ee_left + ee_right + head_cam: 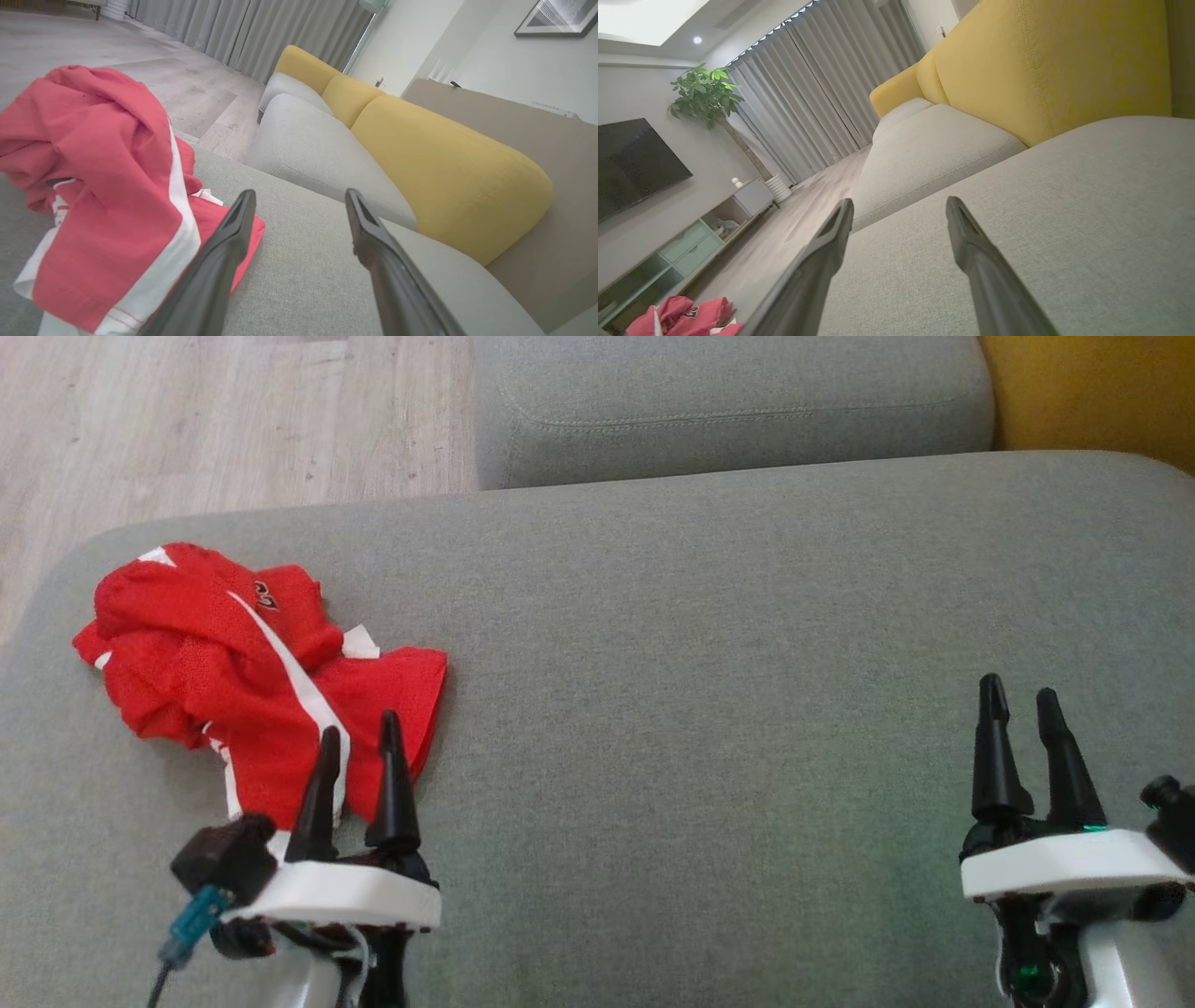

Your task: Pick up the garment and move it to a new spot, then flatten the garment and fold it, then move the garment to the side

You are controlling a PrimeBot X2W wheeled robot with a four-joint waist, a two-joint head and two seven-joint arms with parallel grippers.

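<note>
Two empty claws over a grey sofa cushion [700,709].
Both gape wide, left claw [358,725] and right claw [1018,686]; the crumpled red garment [187,653] lies by the left one, at the cushion's left end.

home living room, grey-yellow sofa [1064,210], wall tv [630,163], curtains [822,93] (potted plant [705,93] too)

We have a wide bare stretch of the grey seat cushion [709,644] between our left gripper [359,725] and our right gripper [1019,686]. The crumpled red garment [252,681] takes its left end, just ahead of the left gripper. Beyond the far right corner, the yellow backrest [1092,392] rises as a wall.
</note>
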